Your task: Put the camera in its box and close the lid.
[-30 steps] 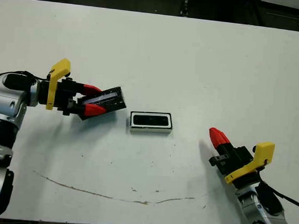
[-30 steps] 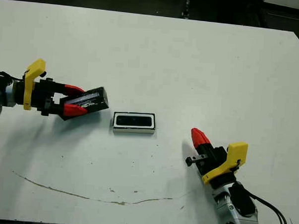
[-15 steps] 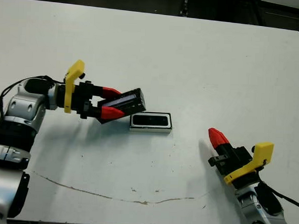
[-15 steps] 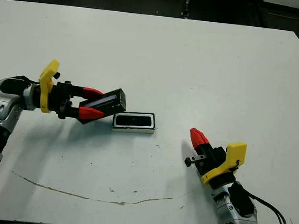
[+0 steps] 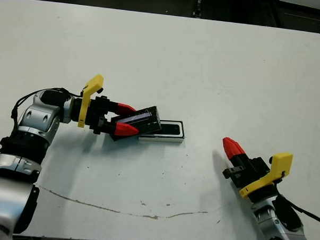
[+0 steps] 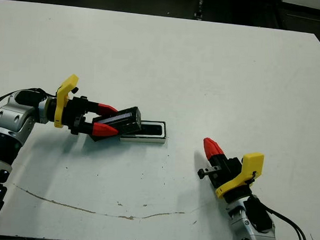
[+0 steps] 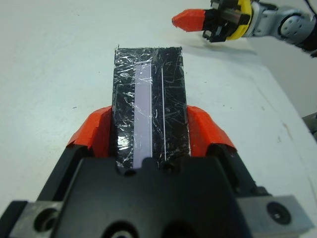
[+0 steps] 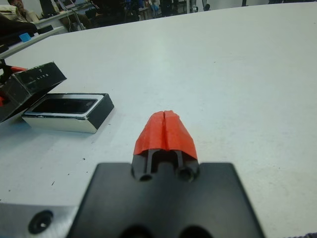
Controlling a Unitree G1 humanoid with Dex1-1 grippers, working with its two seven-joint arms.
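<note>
The lid (image 5: 143,119) is clamped by its long edges between the left gripper's (image 5: 124,118) fingers, tilted, its far end over the left end of the box (image 5: 172,137), which lies long axis left-right on the table (image 5: 205,63) with the camera (image 8: 69,105) already inside. I judge the closing turns on sliding the lid rightward along that axis and levelling it. The right gripper (image 5: 232,147), fingers pressed together and empty, sits well apart; "LITE" is legible on the lid's end

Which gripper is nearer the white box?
Left. The left gripper, gripping the lid, is at the box's left end; the shut right gripper sits well to its right.
</note>
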